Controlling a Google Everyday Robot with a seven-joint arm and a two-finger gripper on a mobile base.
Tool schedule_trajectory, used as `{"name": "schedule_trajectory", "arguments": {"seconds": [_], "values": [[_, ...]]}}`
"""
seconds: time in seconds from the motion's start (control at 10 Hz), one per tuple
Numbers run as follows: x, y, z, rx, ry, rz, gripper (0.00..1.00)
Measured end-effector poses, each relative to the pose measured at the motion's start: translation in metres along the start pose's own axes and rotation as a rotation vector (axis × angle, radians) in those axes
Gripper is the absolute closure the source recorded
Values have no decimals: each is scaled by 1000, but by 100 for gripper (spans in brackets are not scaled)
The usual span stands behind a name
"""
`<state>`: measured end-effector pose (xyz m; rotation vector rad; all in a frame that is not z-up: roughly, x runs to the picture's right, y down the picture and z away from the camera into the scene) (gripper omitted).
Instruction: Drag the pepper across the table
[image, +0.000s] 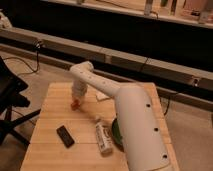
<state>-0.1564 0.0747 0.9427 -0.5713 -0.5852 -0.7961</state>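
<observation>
A small red-orange pepper (75, 104) lies on the light wooden table (50, 127), left of the middle. My gripper (77, 97) hangs from the white arm (130, 120) and points straight down, right above the pepper and touching or almost touching it. The arm reaches in from the lower right and hides part of the table's right side.
A black flat device (65, 135) lies near the table's front left. A white bottle (103, 137) lies on its side in front of the middle. A green object (116, 132) shows partly behind the arm. A black chair (10, 100) stands to the left. A white napkin (101, 95) lies at the back.
</observation>
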Motion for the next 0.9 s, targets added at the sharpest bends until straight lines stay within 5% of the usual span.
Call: {"name": "schedule_trajectory", "arguments": {"seconds": [0.9], "values": [[39, 42, -26, 41, -8, 126, 100]]}}
